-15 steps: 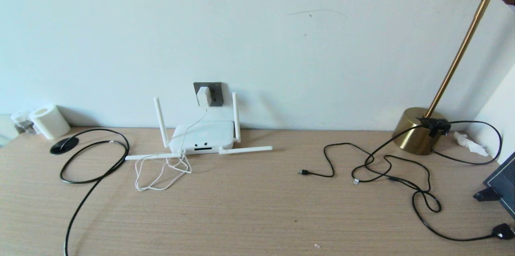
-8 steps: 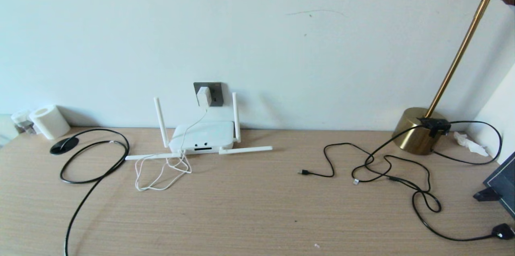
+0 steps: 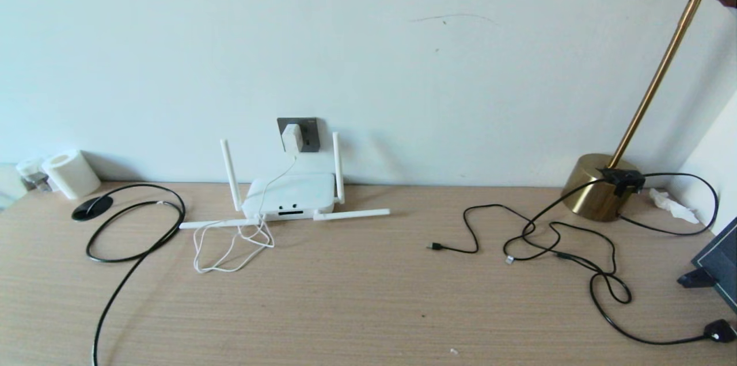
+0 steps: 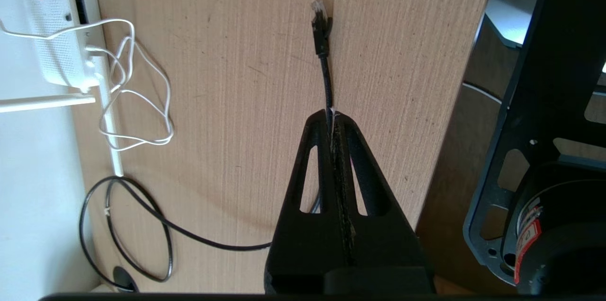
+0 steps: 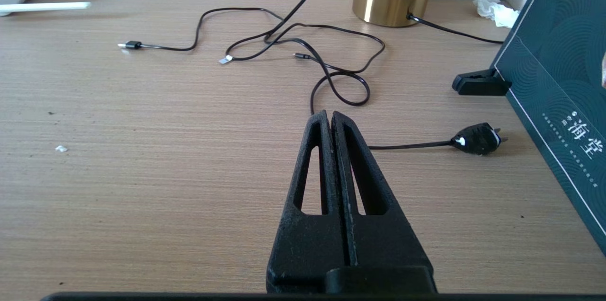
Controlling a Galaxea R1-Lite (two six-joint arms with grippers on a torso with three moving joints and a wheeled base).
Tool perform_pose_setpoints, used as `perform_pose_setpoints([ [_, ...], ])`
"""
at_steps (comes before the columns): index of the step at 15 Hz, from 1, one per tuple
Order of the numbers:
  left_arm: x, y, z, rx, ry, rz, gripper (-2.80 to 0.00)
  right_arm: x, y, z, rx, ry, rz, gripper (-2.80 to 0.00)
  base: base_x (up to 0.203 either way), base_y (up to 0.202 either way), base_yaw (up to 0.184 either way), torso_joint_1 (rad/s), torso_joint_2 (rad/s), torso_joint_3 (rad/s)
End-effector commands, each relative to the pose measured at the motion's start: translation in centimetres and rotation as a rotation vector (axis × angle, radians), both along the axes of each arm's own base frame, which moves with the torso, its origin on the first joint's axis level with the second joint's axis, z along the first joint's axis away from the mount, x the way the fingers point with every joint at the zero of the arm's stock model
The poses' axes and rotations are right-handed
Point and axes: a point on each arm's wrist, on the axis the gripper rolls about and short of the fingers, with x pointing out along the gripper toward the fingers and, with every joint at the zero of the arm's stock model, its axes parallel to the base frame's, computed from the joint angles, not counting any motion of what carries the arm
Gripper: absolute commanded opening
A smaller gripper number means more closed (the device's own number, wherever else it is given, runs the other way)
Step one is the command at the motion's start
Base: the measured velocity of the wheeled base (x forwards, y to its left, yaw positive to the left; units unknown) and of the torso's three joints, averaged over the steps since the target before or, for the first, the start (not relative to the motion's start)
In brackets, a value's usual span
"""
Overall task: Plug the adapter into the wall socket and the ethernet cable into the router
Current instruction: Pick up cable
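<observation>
While clamped in left tool [image 4: 333,119], ethernet cable [image 4: 325,74], plug beyond tips

The right gripper [image 5: 331,116], fingers pressed together, hovers short of the tangled black cords [image 5: 303,45].

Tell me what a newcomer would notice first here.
Probably the router against the wall, with the adapter in the socket above it. Next, the left end effector shut on the ethernet cable over the desk's near edge, its plug free.
</observation>
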Motion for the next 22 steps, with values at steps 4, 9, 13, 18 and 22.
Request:
perform_pose_setpoints([
  [4,1.9,-0.6,-0.3,0.101,0.071,0.057,0.00,0.0,0.0,0.0,0.000,0.000,0.000,-2.80,0.000,0.000,0.000,0.000,0.00,0.000],
  [9,5.5,-1.7,-1.4,0.178,0.208,0.108,0.00,0.0,0.0,0.0,0.000,0.000,0.000,-2.80,0.000,0.000,0.000,0.000,0.00,0.000],
  [13,11.1,-3.8,-1.6,0.146,0.262,0.091,0.00,0.0,0.0,0.0,0.000,0.000,0.000,-2.80,0.000,0.000,0.000,0.000,0.00,0.000],
  [18,14.6,-3.3,-3.2,0.115,0.358,0.142,0.00,0.0,0.0,0.0,0.000,0.001,0.000,-2.80,0.000,0.000,0.000,0.000,0.00,0.000],
  [22,15.7,-3.5,-4.6,0.119,0.375,0.147,0.00,0.0,0.0,0.0,0.000,0.000,0.000,-2.80,0.000,0.000,0.000,0.000,0.00,0.000],
])
